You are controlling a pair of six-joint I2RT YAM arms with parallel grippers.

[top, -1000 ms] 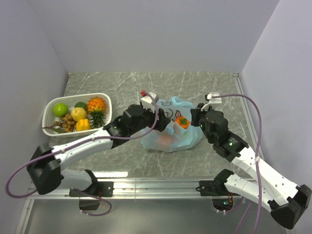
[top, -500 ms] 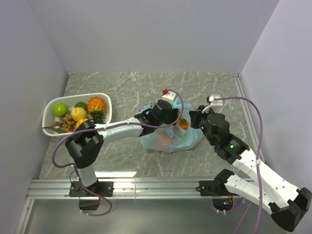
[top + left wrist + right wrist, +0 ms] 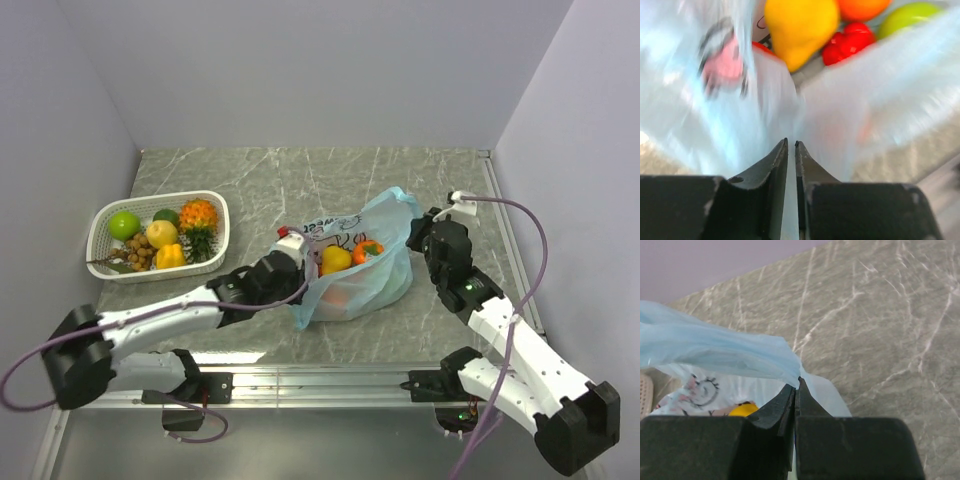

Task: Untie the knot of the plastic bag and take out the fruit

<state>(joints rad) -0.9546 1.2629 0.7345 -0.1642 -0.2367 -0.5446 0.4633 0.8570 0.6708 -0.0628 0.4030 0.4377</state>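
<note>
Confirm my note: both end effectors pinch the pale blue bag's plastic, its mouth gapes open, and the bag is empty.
Not empty. The top external view shows a yellow pear and an orange persimmon inside the plastic bag. The rest stands: the left end effector and the right end effector each pinch its plastic, and its mouth gapes open.

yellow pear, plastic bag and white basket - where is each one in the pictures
yellow pear (image 3: 335, 259): top view, on its rounded yellow body inside the bag
plastic bag (image 3: 388, 212): top view, on its tall pale blue side
white basket (image 3: 150, 200): top view, on its far rim
</note>
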